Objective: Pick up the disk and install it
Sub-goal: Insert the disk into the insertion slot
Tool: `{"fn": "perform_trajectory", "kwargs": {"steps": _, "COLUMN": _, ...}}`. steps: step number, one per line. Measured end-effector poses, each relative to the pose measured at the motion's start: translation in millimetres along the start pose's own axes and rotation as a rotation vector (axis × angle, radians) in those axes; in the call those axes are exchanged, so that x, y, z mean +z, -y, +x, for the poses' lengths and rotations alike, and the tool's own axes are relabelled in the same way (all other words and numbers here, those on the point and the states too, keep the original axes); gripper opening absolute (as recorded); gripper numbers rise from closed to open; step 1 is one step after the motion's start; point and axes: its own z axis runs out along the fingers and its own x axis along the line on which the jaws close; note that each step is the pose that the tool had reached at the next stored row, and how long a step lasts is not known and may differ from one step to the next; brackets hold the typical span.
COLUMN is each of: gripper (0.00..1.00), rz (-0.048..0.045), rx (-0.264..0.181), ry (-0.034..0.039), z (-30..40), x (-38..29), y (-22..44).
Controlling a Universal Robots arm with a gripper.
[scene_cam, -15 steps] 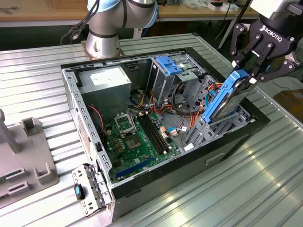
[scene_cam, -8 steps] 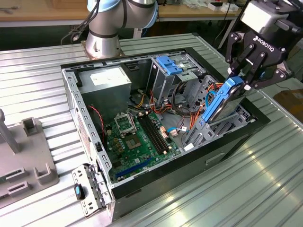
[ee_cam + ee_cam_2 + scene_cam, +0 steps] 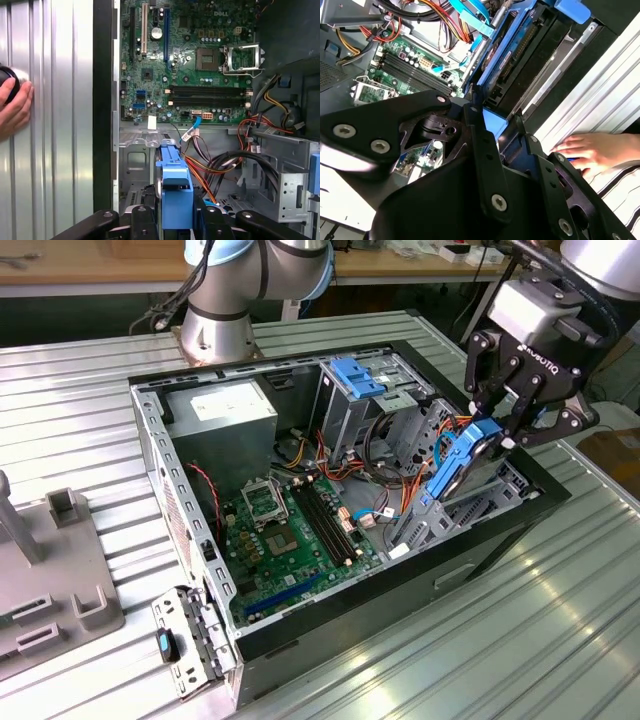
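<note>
Your disk point(image 3: 458, 468) is a flat slab of grey metal edged in a bright blue plastic carrier frame. In the first wrist view you see that frame end-on, a blue block with a darker slot across it point(image 3: 175, 187).

Count what you have: one disk, one end effector point(image 3: 497, 435), one open computer case point(image 3: 300, 640) standing in the middle of the ribbed metal bench point(image 3: 560, 640), one green motherboard point(image 3: 290, 535) on its floor, one blue-topped drive cage point(image 3: 355, 380) upright inside, and one grey fixture point(image 3: 60, 580) near the bench edge on the exterior view's left. A person's hand point(image 3: 590, 150) rests flat on the bench beside the case; the first wrist view also shows one hand point(image 3: 12, 107) on the bench outside the case wall.

The disk sits directly between the end effector's black fingers point(image 3: 142, 222), which are closed in against the two sides of its blue frame, so it is gripped and lifted clear of the bench. It hangs tilted from the fingertips, its lower end slanting down into the case. That puts it over the side of the case nearest the bench edge on the exterior view's right, above the metal bays there and apart from the blue-topped drive cage.
</note>
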Motion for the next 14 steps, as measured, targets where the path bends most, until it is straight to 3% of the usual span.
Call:
{"fn": "perform_trajectory", "kwargs": {"steps": 3, "gripper": 0.37, "rz": 0.0000, "rx": 0.000, "ry": -0.0003, "z": 0.1, "x": 5.9, "y": -0.3}}
{"fn": "perform_trajectory", "kwargs": {"steps": 8, "gripper": 0.37, "rz": 0.0000, "rx": 0.000, "ry": 0.0001, "z": 0.3, "x": 6.7, "y": -0.3}}
{"fn": "perform_trajectory", "kwargs": {"steps": 9, "gripper": 0.44, "rz": 0.0000, "rx": 0.000, "ry": -0.0003, "z": 0.4, "x": 6.6, "y": -0.3}}
{"fn": "perform_trajectory", "kwargs": {"steps": 14, "gripper": 0.44, "rz": 0.0000, "rx": 0.000, "ry": 0.0000, "z": 0.5, "x": 6.7, "y": 0.9}}
